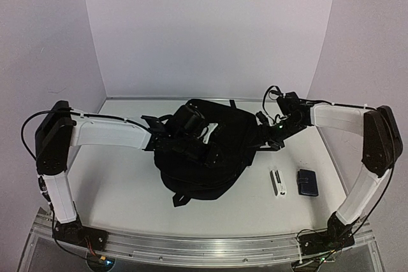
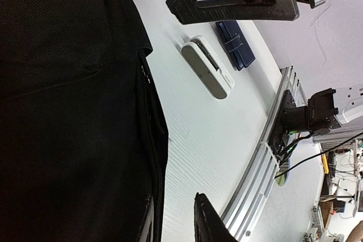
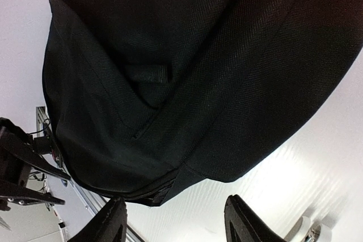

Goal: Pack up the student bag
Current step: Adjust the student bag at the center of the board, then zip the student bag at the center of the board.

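Left end effector (image 2: 184, 100), fingers apart and empty, hangs over the student bag (image 1: 204, 170). Right end effector (image 3: 173, 202), likewise apart, sits at the flank nearest the white case (image 1: 278, 183). Bag slumps on the bench (image 1: 121, 183) beside that case, its long axis seemingly far-to-near, loop (image 1: 180, 200) toward the near edge. Soft, floppy, probably light: I'd pinch the loop or zip edge (image 2: 148, 106).

- A white oblong case (image 1: 278, 183) with a dark strip along its length lies flat on the counter (image 1: 121, 189), at the lower right of the top view.
- A small dark-blue case (image 1: 308, 181) lies near it on the right, not touching it.
- A ribbed metal rail (image 1: 204, 248) runs along the counter's near edge.
- Pale walls (image 1: 210, 23) close in the back and sides.
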{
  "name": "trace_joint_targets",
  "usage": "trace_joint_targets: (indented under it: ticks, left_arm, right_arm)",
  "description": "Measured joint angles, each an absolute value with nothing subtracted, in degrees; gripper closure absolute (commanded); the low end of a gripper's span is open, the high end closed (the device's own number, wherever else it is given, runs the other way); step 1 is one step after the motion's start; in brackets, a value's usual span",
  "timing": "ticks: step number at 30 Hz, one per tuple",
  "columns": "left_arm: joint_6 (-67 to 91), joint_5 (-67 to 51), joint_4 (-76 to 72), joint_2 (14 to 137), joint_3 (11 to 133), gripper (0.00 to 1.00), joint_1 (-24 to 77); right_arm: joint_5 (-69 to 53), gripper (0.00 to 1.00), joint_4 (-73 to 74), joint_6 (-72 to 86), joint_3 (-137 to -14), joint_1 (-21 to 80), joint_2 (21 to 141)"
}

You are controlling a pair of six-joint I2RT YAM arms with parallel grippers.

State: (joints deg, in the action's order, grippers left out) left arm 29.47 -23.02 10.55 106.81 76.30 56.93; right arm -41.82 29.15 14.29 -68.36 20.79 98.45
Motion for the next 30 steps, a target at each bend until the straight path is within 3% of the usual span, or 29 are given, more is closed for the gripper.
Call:
trace_joint_targets:
  ticks: [8,30]
  left_arm:
    - [33.44,-24.86,9.74,113.56,80.90,0.80,59.09]
    - [37.20,-23.43,12.43,122.45,89.75,0.80,59.75]
  right_arm:
    - [-46.26,0.38,22.28,18.79,-65.86,19.63,104.97]
    - [-50.48,0.42,15.89,23.81,-63.61,19.53,106.94]
